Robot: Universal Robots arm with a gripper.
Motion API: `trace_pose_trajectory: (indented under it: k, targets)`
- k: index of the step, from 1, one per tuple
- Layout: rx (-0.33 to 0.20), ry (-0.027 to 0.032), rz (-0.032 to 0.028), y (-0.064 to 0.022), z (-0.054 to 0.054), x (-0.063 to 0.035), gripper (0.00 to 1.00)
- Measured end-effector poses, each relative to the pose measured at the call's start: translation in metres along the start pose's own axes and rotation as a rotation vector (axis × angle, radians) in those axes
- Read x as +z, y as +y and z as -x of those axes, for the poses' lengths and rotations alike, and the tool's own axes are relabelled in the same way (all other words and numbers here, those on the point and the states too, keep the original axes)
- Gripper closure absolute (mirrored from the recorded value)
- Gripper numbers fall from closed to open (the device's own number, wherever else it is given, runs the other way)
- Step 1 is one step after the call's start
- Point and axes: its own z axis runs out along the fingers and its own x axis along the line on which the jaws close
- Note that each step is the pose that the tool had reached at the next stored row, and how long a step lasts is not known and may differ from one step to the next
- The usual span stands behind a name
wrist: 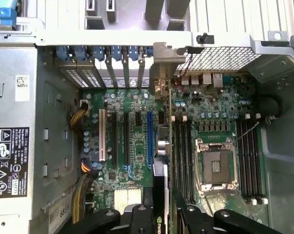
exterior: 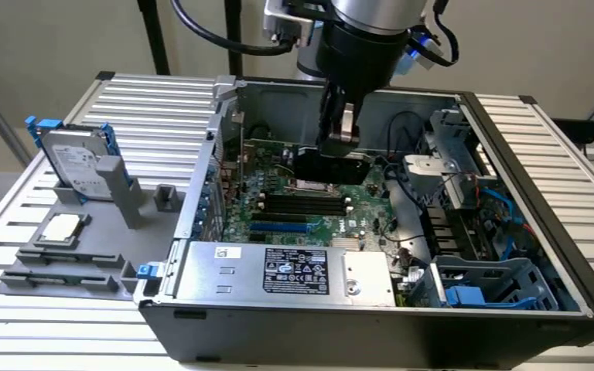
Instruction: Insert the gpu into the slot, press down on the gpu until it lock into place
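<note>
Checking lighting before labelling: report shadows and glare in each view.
Exterior view: soft even light; the board lies in shade under the arm and card; the power supply lid is bright, no harsh glare. Wrist view: board evenly lit, case wall dimmer.

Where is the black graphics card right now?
In the exterior view, the graphics card hangs in the gripper above the middle of the green motherboard, not yet in the blue slot.

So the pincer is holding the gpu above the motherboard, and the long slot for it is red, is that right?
Not quite: the slot is bright blue, not red, as the wrist view shows. The pincer does hold the gpu above the motherboard.
</note>
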Motion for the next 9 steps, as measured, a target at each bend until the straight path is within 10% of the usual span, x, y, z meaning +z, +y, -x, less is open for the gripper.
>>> trace_pose_trajectory:
  k: [9]
  targets:
    - [-0.013,-0.0014,-0.003,0.0183,-0.007,0.0173,0.74]
